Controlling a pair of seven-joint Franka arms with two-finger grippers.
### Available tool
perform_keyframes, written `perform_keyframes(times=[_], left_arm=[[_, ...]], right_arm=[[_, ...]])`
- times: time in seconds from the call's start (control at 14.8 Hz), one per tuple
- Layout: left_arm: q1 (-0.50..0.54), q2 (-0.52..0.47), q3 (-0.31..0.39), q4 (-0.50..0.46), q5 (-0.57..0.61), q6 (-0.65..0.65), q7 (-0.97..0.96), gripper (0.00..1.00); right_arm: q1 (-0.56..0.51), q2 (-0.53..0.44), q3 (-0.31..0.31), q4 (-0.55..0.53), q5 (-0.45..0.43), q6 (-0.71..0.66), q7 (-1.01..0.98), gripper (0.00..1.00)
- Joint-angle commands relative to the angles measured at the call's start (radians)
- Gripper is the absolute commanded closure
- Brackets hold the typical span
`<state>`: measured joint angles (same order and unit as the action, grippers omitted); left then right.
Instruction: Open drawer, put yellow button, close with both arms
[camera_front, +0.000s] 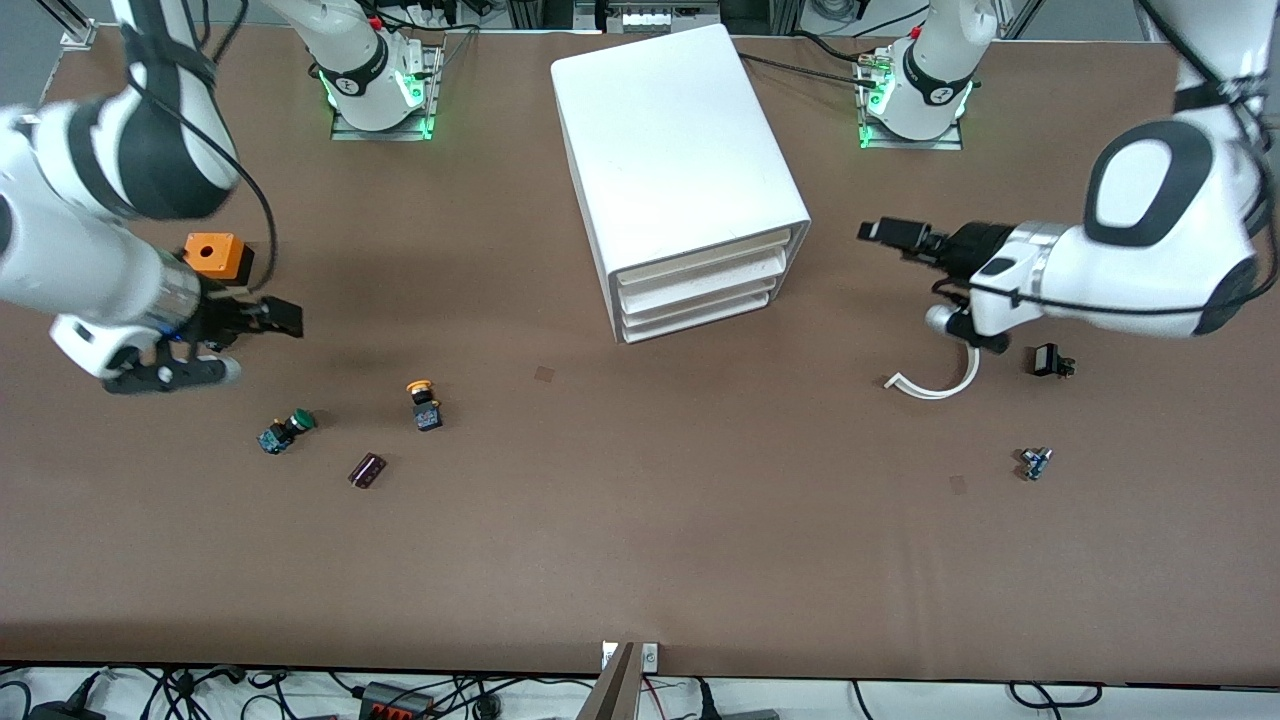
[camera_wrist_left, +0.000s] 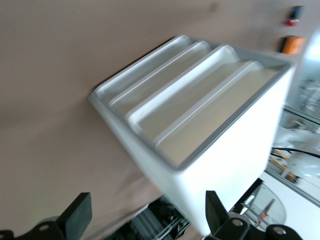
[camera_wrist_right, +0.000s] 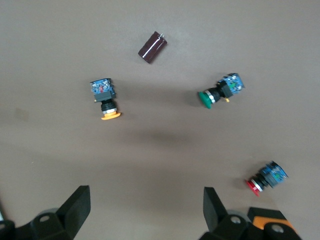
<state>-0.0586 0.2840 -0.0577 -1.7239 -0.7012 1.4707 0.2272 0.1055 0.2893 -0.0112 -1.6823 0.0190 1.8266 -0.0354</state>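
We see the left arm's black two-finger gripper (camera_front: 868, 231) held above the table (camera_front: 640, 540) beside the boxy white plastic desktop cabinet (camera_front: 675, 150), toward the left arm's end; its fingers (camera_wrist_left: 78, 214) are spread wide and hold nothing. Its wrist view looks onto the cabinet's front, where the uppermost shallow white tray drawer (camera_front: 705, 257) sits pushed in above the two lower drawers (camera_front: 700, 300).

The right arm's black two-finger gripper (camera_front: 285, 316) hangs over the table toward the right arm's end, also wide open and empty, its fingers (camera_wrist_right: 75, 205) framing the bare brown surface. Just beside it we see an orange box with a round hole (camera_front: 217, 256). Nearer to the front camera lies the small push-button switch with the yellow-orange mushroom cap (camera_front: 424, 402) on its side on the table, well apart from the cabinet. Near it lie a green-capped push-button switch (camera_front: 286, 430) and a small dark maroon cylinder (camera_front: 367, 470). The right wrist view also shows a red-capped push-button switch (camera_wrist_right: 266, 178).

Toward the left arm's end we find a curved white strip (camera_front: 935, 385), a small black clip-like part (camera_front: 1048, 360) and a tiny blue-and-black component (camera_front: 1033, 463).
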Motion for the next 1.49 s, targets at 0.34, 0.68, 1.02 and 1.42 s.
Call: perform_keyframes(times=[0.34, 0.68, 1.02, 1.42], left_arm=[[-0.046, 0.093, -0.001, -0.227, -0.447, 0.180, 0.524, 0.00], [-0.047, 0.145, -0.051, -0.259, -0.488, 0.171, 0.561, 0.02], [-0.038, 0.145, -0.090, -0.287, -0.489, 0.168, 0.625, 0.50], [-0.044, 0.155, -0.090, -0.287, -0.486, 0.154, 0.639, 0.93]], right_arm=[[0.101, 0.218, -0.001, 0.007, -0.005, 0.181, -0.001, 0.00], [0.129, 0.316, -0.001, 0.009, -0.005, 0.279, -0.001, 0.00], [0.151, 0.398, -0.001, 0.041, -0.001, 0.312, 0.000, 0.00], [0.160, 0.439, -0.001, 0.062, 0.006, 0.345, 0.015, 0.00]])
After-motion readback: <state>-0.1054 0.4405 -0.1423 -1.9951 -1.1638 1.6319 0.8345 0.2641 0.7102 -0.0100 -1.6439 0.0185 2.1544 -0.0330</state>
